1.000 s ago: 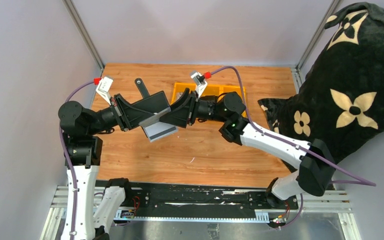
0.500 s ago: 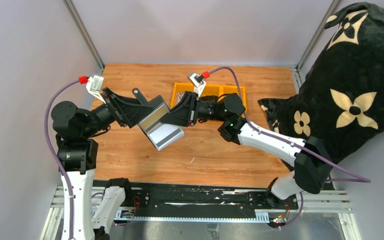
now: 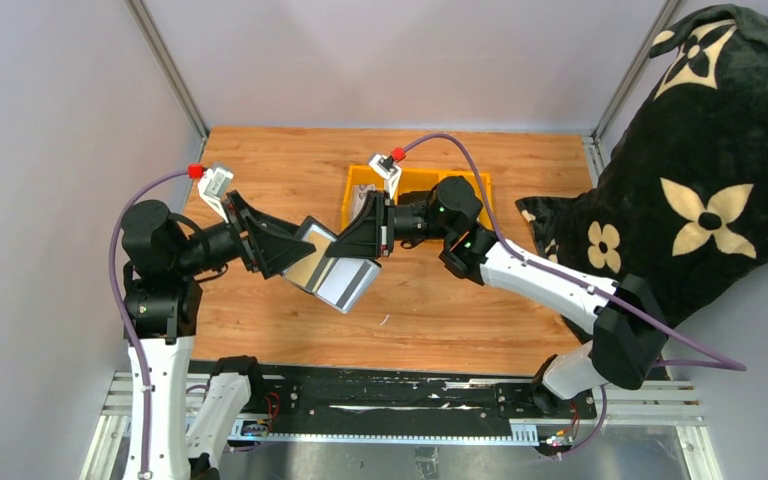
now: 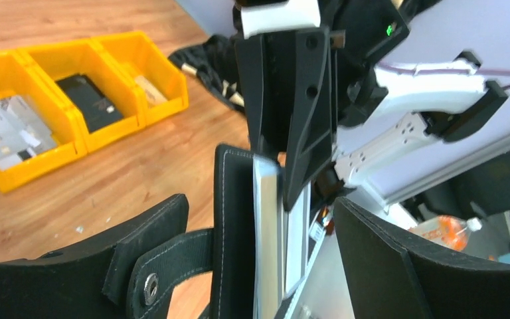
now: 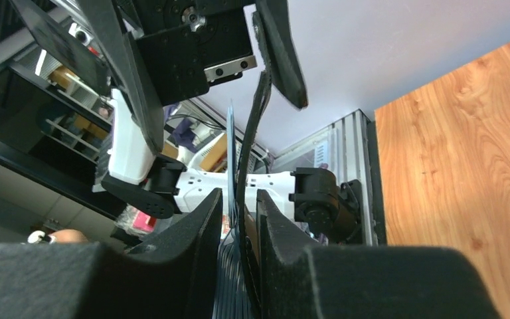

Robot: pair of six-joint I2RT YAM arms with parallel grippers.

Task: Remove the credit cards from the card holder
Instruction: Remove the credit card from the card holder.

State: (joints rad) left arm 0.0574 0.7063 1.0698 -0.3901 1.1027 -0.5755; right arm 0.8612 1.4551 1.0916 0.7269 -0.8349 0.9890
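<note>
The black card holder (image 3: 335, 272) hangs open above the table's middle, grey inside up. My right gripper (image 3: 362, 240) is shut on its far edge; in the right wrist view the holder's black edge (image 5: 247, 193) runs between the two fingers of this gripper (image 5: 239, 207). My left gripper (image 3: 290, 250) stands open around the holder's left end, fingers apart on both sides and touching nothing. In the left wrist view, between the left gripper's fingers (image 4: 259, 203), stand the holder (image 4: 232, 219), its snap strap (image 4: 172, 266) and the pale edges of credit cards (image 4: 269, 232) inside it.
Yellow bins (image 3: 470, 185) stand behind the right gripper; one bin holds pale cards (image 4: 6, 126), the middle one a chunky black item (image 4: 89, 100). A black flowered cushion (image 3: 700, 180) fills the right side. Metal frame posts rise at the back corners.
My left gripper opened and let go of the holder. The right gripper closed on it and held it nearly in place, tilted lower.
</note>
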